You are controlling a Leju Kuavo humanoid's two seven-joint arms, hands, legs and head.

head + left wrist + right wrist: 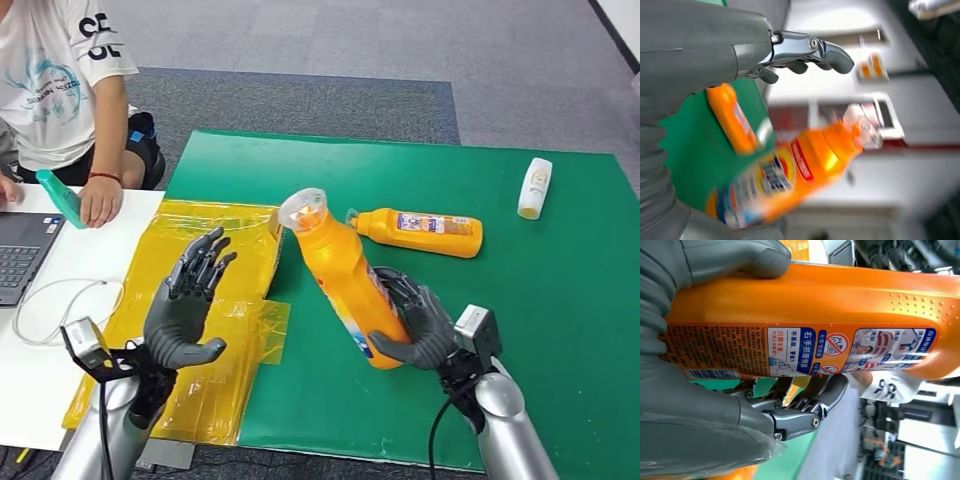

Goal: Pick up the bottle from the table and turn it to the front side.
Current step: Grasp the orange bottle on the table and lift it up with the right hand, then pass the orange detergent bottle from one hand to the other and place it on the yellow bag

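Bottle (343,275) is off the bench, gripped by the right hand (419,325) around its lower body, thumb on one side and fingers wrapped on the other. It leans away from that hand, cap end (303,208) up and tilted toward the left hand (185,300). Right wrist view shows the small-print label with barcode facing the palm, so my read is the back label is on the hand side and the front logo faces out toward the left wrist camera, where it looks blurred. Low grip likely chosen to leave the upper body free for a regrasp or a wrist roll.

Left hand is empty, fingers spread and raised, palm turned toward the bottle, near it but not touching. Looks staged to receive or steady during the turn.

Contents: bottle is opaque orange, fill level can't be told. Cap looks translucent and closed.

Beyond the held bottle, a second orange bottle (419,232) lies on its side on the green mat (528,330); a small white bottle (535,188) lies further out past the right hand. A person's hand (100,200) rests on the white surface beyond the left hand, next to a teal object (60,197) and a laptop (23,255).
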